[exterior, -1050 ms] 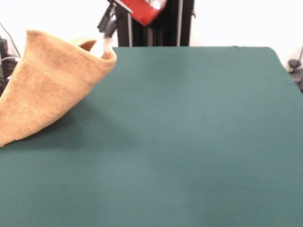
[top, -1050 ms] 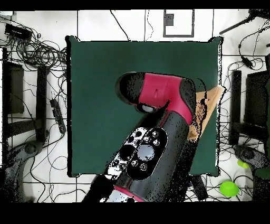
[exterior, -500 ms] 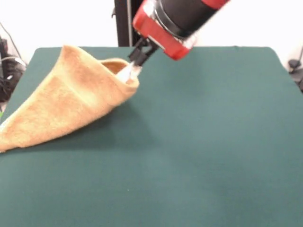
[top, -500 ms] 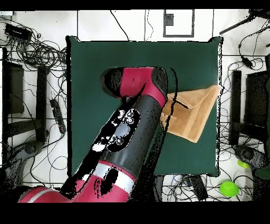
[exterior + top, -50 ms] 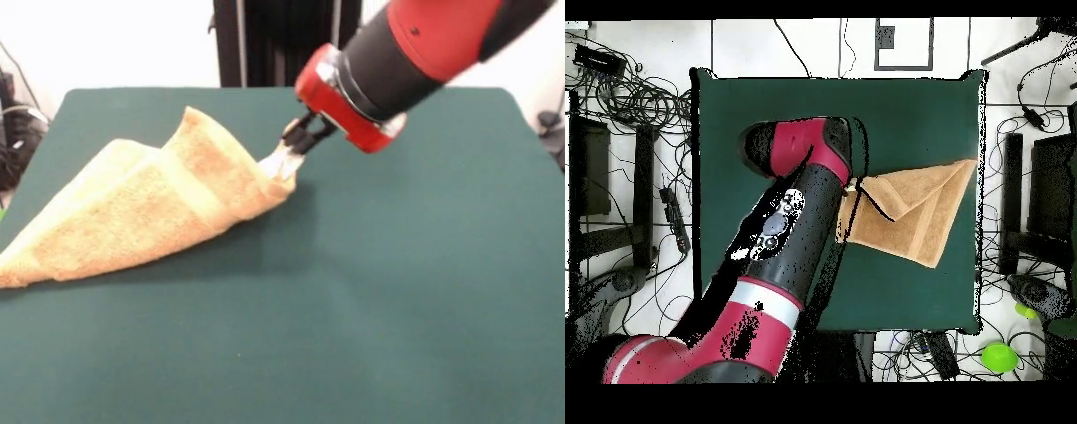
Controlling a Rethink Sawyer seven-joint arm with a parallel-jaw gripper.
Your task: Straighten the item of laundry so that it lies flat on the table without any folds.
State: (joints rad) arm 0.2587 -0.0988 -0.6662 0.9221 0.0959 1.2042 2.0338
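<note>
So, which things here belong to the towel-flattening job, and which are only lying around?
Part of the job:
- towel, folded over itself
- gripper, shut on the towel's corner
- table, where the towel must lie flat

Lying about:
- cables on the floor beside the table
- green ball on the floor

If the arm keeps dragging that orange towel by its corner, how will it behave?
The towel looks floppy: it drapes and folds from the corner pinched by the gripper. Probably light. Its terry pile may drag on the felt table, helping it unfold.
</note>
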